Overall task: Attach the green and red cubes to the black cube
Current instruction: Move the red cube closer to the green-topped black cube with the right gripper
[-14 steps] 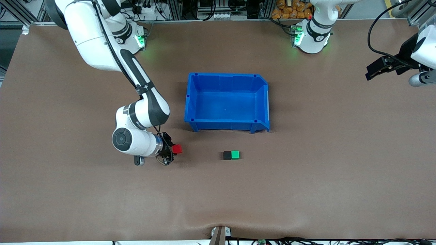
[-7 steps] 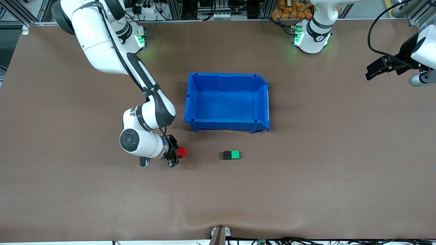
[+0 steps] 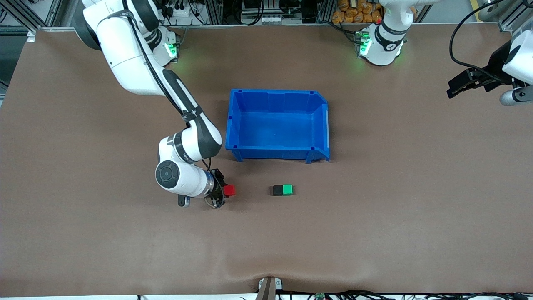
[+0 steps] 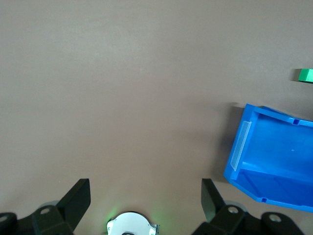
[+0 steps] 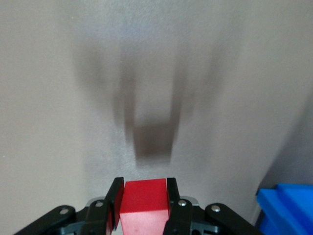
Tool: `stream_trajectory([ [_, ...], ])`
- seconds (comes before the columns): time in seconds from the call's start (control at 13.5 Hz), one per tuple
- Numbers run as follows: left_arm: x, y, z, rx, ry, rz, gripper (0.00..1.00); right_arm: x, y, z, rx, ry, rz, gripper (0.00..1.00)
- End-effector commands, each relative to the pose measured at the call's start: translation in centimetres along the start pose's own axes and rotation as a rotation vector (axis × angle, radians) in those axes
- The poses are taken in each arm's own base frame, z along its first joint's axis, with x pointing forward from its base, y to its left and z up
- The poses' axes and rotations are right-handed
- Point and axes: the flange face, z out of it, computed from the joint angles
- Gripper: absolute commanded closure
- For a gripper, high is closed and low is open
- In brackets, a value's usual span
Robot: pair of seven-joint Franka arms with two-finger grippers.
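Observation:
My right gripper (image 3: 227, 191) is shut on the red cube (image 3: 229, 190) and holds it just above the table, between the right arm's end and the other cubes; in the right wrist view the red cube (image 5: 145, 199) sits between the fingers. The black cube (image 3: 277, 190) and the green cube (image 3: 287, 190) sit joined side by side on the table, nearer the front camera than the blue bin (image 3: 316, 125). The green cube's edge shows in the left wrist view (image 4: 305, 75). My left gripper (image 3: 456, 87) is open and empty, waiting high over the left arm's end of the table.
The blue bin stands mid-table and holds nothing; it also shows in the left wrist view (image 4: 244, 147) and its corner in the right wrist view (image 5: 288, 205). The brown table mat (image 3: 374, 208) spreads wide around the cubes.
My right gripper has carried the red cube toward the black and green pair, closing part of the gap. The left arm and the joined cubes have not moved.

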Motion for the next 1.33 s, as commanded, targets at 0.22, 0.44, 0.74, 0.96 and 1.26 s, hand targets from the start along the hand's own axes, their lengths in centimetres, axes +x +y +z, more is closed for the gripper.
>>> stream_trajectory([
  [0.22,-0.4,-0.3,-0.3,0.002,0.004,0.017,0.0,-1.7,-0.9,0.7,0.041,-0.022,0.044,1.0],
  [0.44,-0.4,-0.3,-0.3,0.0,0.004,0.017,0.0,-3.0,-1.2,1.5,0.053,-0.03,0.057,1.0],
  [0.74,-0.5,-0.2,-0.8,-0.001,0.013,0.017,0.0,-3.9,-1.3,2.0,0.063,-0.041,0.076,1.0],
  [0.96,-0.6,-0.1,-0.8,-0.002,0.013,0.018,0.0,-4.9,-1.4,2.2,0.063,-0.075,0.093,1.0],
  [1.26,-0.6,-0.3,-0.8,-0.007,0.012,0.014,0.0,-5.7,-1.4,1.8,0.069,-0.089,0.111,1.0],
])
